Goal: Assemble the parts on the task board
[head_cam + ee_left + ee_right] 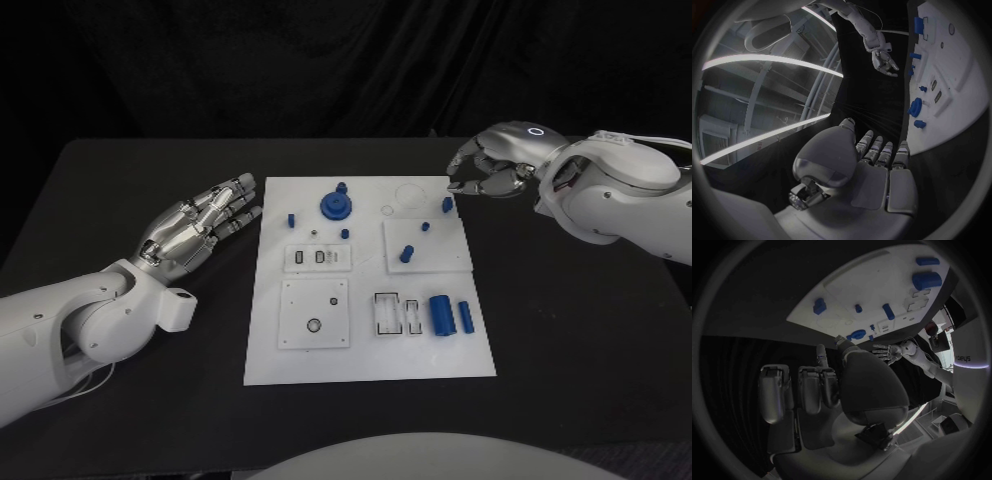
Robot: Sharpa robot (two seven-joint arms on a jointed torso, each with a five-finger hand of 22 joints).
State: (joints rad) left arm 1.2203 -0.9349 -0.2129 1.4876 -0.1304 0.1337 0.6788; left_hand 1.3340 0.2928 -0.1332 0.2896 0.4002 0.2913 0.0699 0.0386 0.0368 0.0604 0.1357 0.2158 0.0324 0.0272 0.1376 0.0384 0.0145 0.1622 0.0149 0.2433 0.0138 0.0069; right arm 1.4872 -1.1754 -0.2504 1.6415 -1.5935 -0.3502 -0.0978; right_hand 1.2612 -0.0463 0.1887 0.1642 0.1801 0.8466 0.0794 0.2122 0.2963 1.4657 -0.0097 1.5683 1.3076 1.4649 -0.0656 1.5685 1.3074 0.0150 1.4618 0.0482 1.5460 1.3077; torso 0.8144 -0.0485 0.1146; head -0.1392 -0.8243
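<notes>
Several blue parts are scattered over the white task board, which lies in the middle of the black table: a round geared piece near the board's far edge, small pegs beside it, and two blue cylinders lying side by side near the board's right edge. The right hand hovers at the board's far right corner, fingers curled inward; whether it pinches anything I cannot tell. The left hand hovers just off the board's left edge, fingers straight and holding nothing.
</notes>
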